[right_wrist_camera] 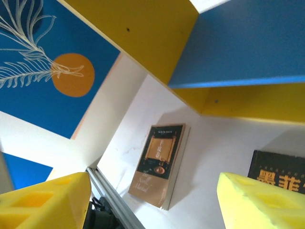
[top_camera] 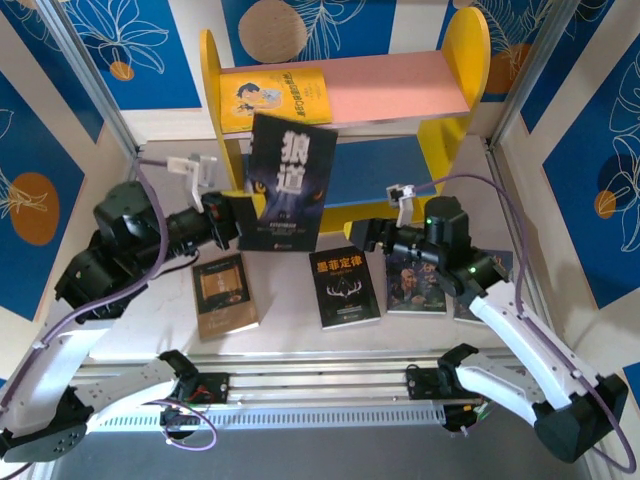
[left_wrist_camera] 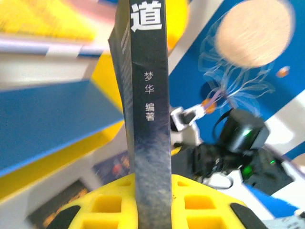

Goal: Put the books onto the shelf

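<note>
My left gripper [top_camera: 228,215] is shut on a dark book [top_camera: 285,180] with a white Chinese title and holds it upright in front of the shelf [top_camera: 455,130]. In the left wrist view its spine [left_wrist_camera: 150,119] stands pinched between the yellow fingers [left_wrist_camera: 109,205]. Three more books lie flat on the table: a brown one [top_camera: 225,293], a black one [top_camera: 345,287] and a dark one [top_camera: 415,285]. My right gripper [top_camera: 375,235] hovers open well above the table between the black and dark books. Its yellow fingers [right_wrist_camera: 43,200] stand wide apart with nothing between them.
A yellow cartoon-cover book [top_camera: 275,97] lies on the shelf's pink board [top_camera: 400,85]. The blue board [top_camera: 380,170] below is bare. Another book [top_camera: 485,290] lies partly under the right arm. Blue patterned walls close in left, right and behind.
</note>
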### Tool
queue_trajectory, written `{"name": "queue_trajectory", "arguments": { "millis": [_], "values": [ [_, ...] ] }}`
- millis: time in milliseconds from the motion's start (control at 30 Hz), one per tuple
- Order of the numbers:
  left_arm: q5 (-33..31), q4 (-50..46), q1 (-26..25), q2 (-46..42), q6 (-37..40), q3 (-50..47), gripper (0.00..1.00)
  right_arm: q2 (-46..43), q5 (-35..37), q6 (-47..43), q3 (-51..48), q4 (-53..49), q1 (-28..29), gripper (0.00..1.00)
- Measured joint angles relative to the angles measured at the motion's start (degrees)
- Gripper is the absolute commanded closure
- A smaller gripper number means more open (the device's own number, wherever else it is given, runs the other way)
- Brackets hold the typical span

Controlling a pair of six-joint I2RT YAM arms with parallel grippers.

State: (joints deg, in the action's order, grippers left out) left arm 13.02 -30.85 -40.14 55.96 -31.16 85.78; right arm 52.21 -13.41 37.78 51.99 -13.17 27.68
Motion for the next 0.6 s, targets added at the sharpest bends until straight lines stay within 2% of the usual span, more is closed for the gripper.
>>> {"name": "queue_trajectory", "arguments": {
  "millis": [167, 300, 600],
  "values": [
    [-0.9, 7.8, -0.2, 11.9, 0.1, 16.5, 1.0, 0.2, -4.2, 0.2, 7.6, -0.8, -5.1, 0.28],
    [-4.1, 12.6, -0.2, 20.4, 0.0, 25.3, 1.0, 1.7, -7.1, 3.4, 10.7, 3.5, -5.7, 0.28],
    [-12.3, 28.7, -0.3, 29.8, -0.2, 26.2, 1.0, 7.8, -8.2, 14.4, 13.0, 20.5, -5.7, 0.19]
  ]
}}
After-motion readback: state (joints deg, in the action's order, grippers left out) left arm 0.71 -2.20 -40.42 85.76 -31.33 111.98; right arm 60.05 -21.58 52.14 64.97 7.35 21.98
